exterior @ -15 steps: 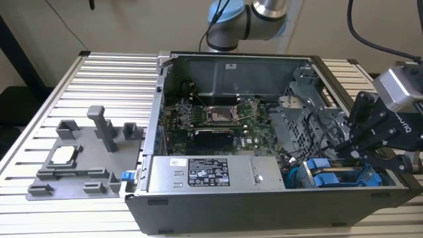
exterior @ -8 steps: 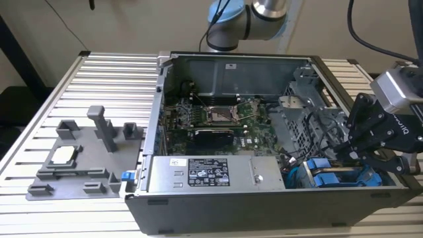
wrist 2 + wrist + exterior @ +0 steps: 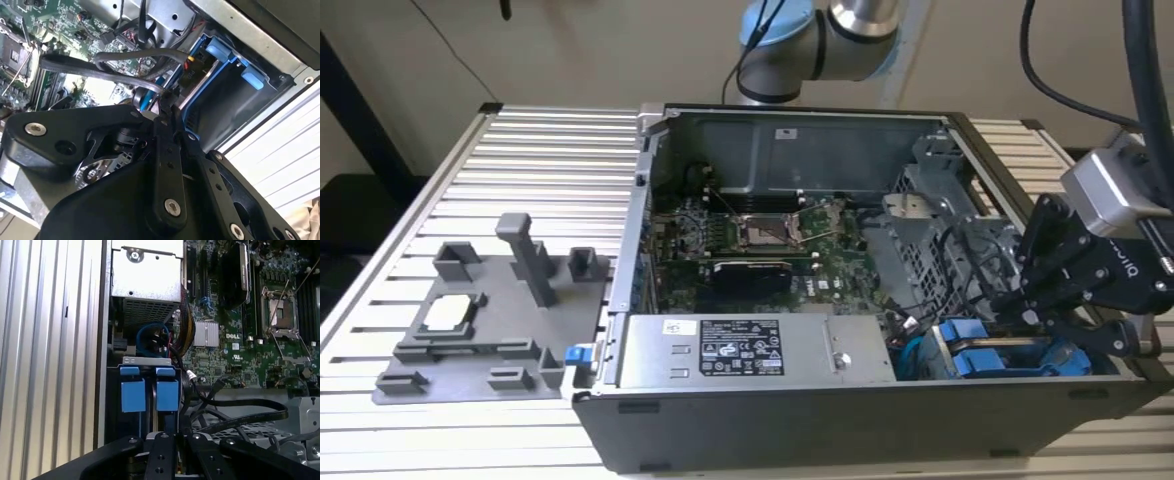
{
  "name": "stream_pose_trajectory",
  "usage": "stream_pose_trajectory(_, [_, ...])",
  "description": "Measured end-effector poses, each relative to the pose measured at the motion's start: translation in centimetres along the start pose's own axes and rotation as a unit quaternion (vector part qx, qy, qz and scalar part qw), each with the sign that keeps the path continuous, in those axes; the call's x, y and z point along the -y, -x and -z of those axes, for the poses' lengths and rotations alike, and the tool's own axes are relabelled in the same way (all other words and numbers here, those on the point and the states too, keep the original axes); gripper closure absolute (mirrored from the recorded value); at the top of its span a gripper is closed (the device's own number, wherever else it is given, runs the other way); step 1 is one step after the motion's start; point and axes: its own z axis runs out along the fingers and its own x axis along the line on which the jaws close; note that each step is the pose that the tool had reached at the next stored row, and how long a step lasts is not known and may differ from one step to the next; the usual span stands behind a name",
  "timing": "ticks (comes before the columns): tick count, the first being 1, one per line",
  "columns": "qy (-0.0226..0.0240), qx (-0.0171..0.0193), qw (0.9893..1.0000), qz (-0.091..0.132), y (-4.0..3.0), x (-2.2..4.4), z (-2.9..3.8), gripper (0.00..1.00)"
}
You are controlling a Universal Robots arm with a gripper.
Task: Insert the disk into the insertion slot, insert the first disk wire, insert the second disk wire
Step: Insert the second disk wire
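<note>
- While the claw [image 3: 169, 107] sits pinched on a black wire [image 3: 100, 67] beside the disk [image 3: 167, 396], already in the insertion slot [image 3: 148, 361]
- Wire looks limp; grip nearer the plug, I'd say

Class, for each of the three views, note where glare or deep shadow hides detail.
Exterior view: even light; the case interior near the blue frames is dim. Second wrist view: glare washes out the board; the hand is nearly black. First wrist view: the table is bright; the bay beneath the blue tabs sits in shadow.
</note>
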Motion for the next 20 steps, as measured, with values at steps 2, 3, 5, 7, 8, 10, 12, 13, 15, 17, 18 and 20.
stream_pose_trajectory(2, [-0.0001, 0.0001, 1.0000, -0.001, -0.02, 0.05, -0.12, 0.84])
stream_pose_trajectory(3, [-0.0002, 0.0001, 1.0000, -0.001, -0.04, 0.08, -0.18, 0.84])
stream_pose_trajectory(5, [-0.0003, 0.0002, 1.0000, -0.001, -0.06, 0.15, -0.27, 0.84])
stream_pose_trajectory(7, [-0.0004, 0.0004, 1.0000, -0.002, -0.08, 0.25, -0.33, 0.84])
stream_pose_trajectory(8, [-0.0004, 0.0004, 1.0000, -0.002, -0.08, 0.29, -0.34, 0.84])
stream_pose_trajectory(10, [-0.0004, 0.0005, 1.0000, -0.002, -0.08, 0.36, -0.37, 0.84])
stream_pose_trajectory(12, [-0.0006, 0.0007, 1.0000, -0.002, -0.08, 0.38, -0.40, 0.84])
stream_pose_trajectory(13, [-0.0006, 0.0012, 1.0000, -0.003, -0.10, 0.40, -0.47, 0.84])
stream_pose_trajectory(15, [-0.0008, 0.0011, 1.0000, -0.004, -0.10, 0.41, -0.49, 0.84])
stream_pose_trajectory(17, [-0.0010, 0.0011, 1.0000, -0.005, -0.10, 0.41, -0.52, 0.84])
stream_pose_trajectory(18, [-0.0012, 0.0012, 1.0000, -0.005, -0.10, 0.42, -0.55, 0.84])
stream_pose_trajectory(20, [-0.0016, 0.0015, 1.0000, -0.007, -0.14, 0.44, -0.70, 0.84])
